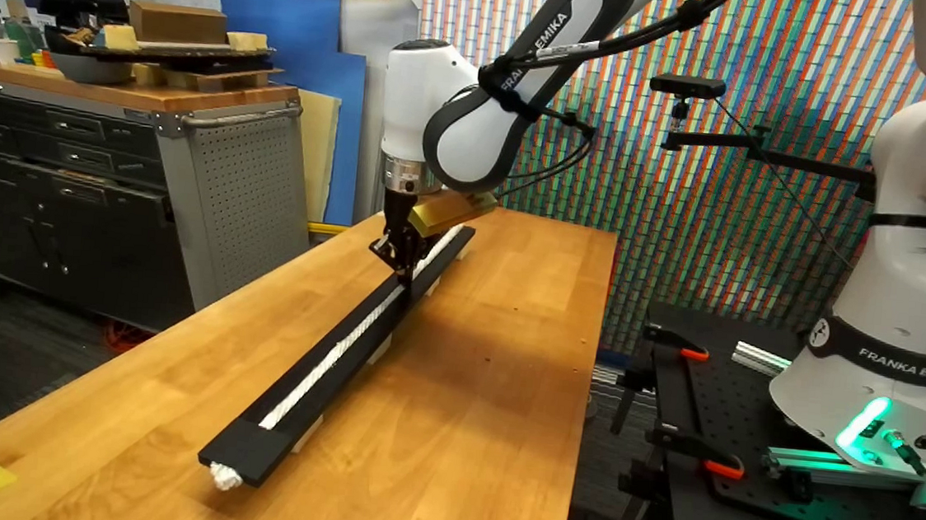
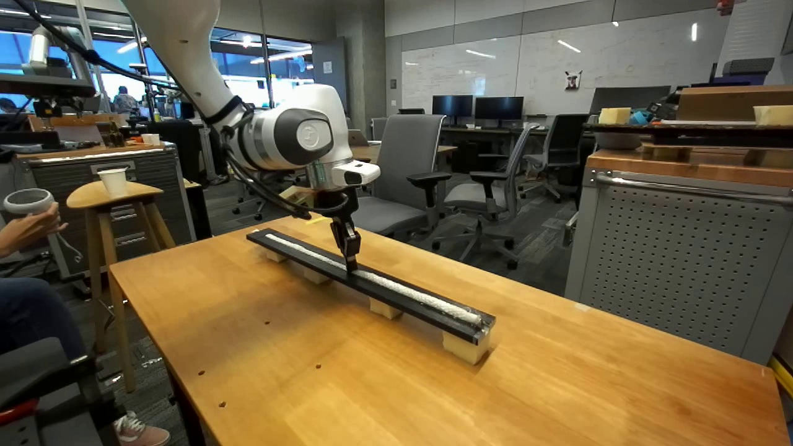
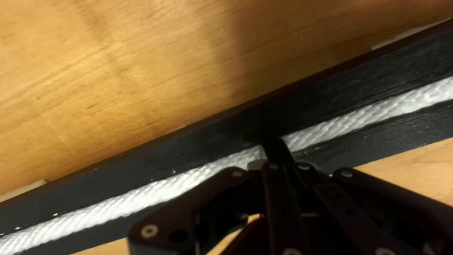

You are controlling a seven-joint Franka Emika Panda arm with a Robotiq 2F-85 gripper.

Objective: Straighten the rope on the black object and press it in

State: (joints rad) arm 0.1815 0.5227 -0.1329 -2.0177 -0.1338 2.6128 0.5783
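Rope (image 3: 127,199) is being touched by gripper (image 2: 351,267) partway along black bar (image 3: 198,147); jaws are being held together. Rope is being supported in bar's groove, parallel to bar's long axis.

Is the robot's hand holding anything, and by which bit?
No, nothing is held. The hand is shut, its tips together, down at the rope in the black bar, not gripped around it.
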